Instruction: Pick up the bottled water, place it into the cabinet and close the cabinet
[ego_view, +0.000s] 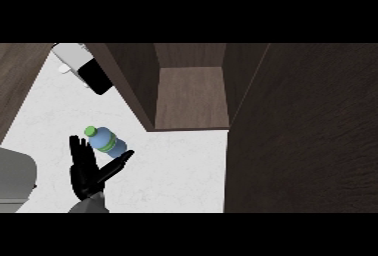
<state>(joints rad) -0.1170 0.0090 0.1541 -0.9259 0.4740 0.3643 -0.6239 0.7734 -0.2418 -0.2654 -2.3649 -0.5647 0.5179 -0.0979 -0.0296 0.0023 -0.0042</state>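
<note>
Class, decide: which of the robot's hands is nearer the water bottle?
Left. The left hand is open right beside the water bottle, fingers flanking it. The right hand is out of view.

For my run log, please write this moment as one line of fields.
stage: approaching bottle | left hand: open, beside bottled water on counter | right hand: not in view | cabinet: open, nothing seen inside

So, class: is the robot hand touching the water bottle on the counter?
Cannot tell. In the head view the open robot hand overlaps the water bottle between fingers and thumb, but neither contact nor gap shows plainly.
</note>
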